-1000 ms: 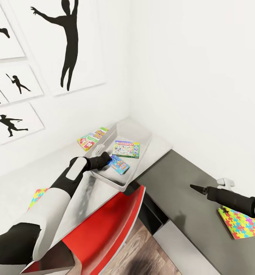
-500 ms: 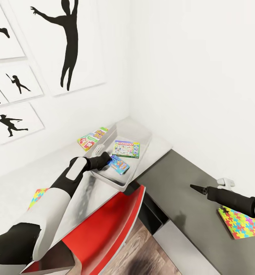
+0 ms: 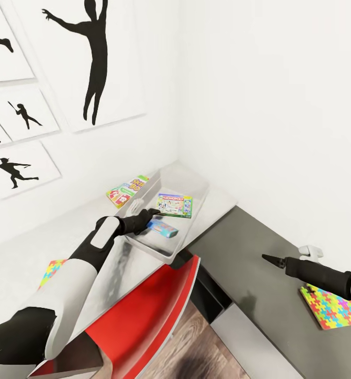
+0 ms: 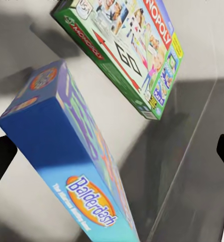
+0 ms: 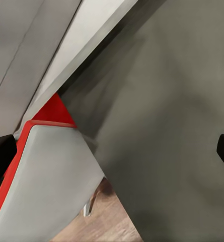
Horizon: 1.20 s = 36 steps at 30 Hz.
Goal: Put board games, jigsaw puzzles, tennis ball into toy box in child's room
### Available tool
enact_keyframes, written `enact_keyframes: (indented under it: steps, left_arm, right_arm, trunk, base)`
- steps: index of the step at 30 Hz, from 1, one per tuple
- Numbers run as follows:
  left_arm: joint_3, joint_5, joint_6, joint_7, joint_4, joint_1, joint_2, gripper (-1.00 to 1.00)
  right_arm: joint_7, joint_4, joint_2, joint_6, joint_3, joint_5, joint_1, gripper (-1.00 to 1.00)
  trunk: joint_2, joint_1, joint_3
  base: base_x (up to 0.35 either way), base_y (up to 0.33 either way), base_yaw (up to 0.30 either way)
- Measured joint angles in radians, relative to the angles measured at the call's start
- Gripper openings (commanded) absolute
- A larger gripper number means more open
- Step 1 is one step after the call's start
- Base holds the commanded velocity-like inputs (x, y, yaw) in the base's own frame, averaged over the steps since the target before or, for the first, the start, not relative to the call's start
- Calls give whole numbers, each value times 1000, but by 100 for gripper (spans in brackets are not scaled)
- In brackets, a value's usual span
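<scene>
Blue game: the blue cardboard board-game box reads "Balderdash"; it stands tilted on edge inside the light grey straight-walled toy box, just ahead of your left gripper.
Green game: the flat green box lettered "MONOPOLY" lies on the toy box floor beside it.
Left gripper: fingers spread wide, touching the blue box.
Right gripper: you cannot tell its state; it hovers over the dark grey panel, near a multicoloured jigsaw puzzle sheet.
</scene>
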Motion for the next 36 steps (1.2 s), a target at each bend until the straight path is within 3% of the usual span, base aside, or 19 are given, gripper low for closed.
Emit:
enact_keyframes:
  steps: [24,30,36]
  left_arm:
    - [7,13,23,4,-1,0,1,100]
    - [8,65,97,3,-43,1,1,100]
    - [8,116,123,5,-77,4,2,100]
  right_arm:
    - [0,0,0,0,0,0,0,100]
    - [0,0,0,0,0,0,0,100]
    - [0,0,0,0,0,0,0,100]
  trunk:
    - [0,0,0]
    - [0,0,0]
    - [0,0,0]
  base:
    - [0,0,0]
    - [0,0,0]
    - [0,0,0]
